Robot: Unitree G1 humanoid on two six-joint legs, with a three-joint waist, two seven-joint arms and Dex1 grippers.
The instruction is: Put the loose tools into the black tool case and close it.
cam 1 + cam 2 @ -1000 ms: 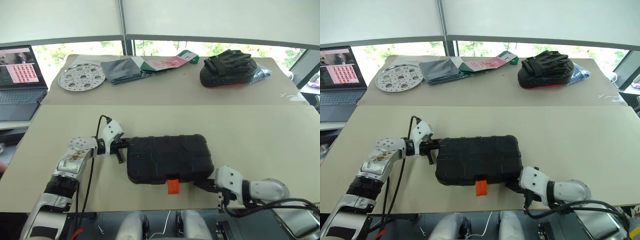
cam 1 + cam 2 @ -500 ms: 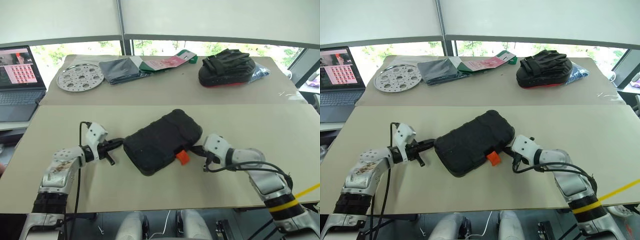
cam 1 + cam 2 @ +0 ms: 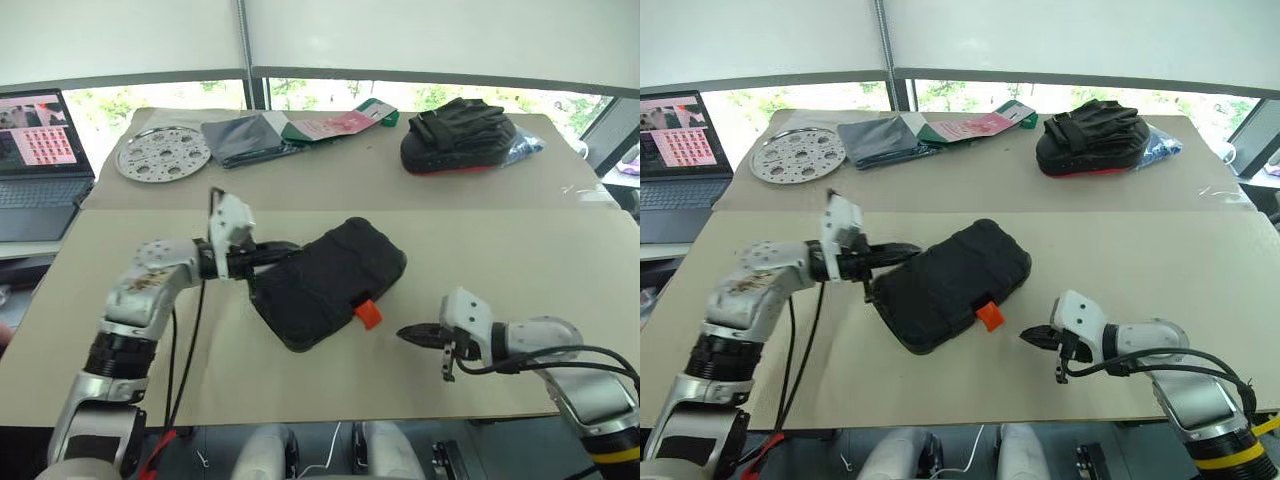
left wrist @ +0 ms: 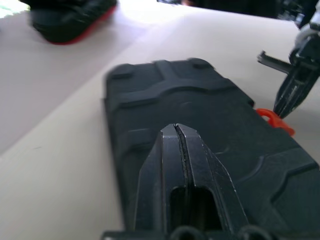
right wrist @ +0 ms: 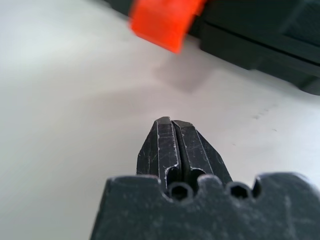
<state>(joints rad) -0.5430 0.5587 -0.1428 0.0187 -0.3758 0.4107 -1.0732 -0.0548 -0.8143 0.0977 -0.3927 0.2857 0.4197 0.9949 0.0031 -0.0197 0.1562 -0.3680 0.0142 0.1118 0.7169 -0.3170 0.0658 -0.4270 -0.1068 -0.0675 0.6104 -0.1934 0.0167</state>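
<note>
Closed black tool case [image 3: 328, 282] lying askew on the table [image 3: 520, 260].
Left gripper [image 3: 288, 248]: fingers pressed together, empty, tips over the case's lid. Right gripper [image 3: 403, 334]: fingers together, empty, just beside the orange latch [image 3: 367, 314].

the black tool case [image 3: 325, 282], under the tip of the left gripper [image 4: 177, 131], looks like matt moulded plastic with raised ribs, and its orange latch [image 3: 367, 315], ahead of the right gripper [image 5: 171, 125], like smooth bright plastic. the gripper fingers [image 5: 161, 150] are dull black with scuffed, scratched edges. the table [image 3: 520, 260] is a smooth, matt beige board.
</note>
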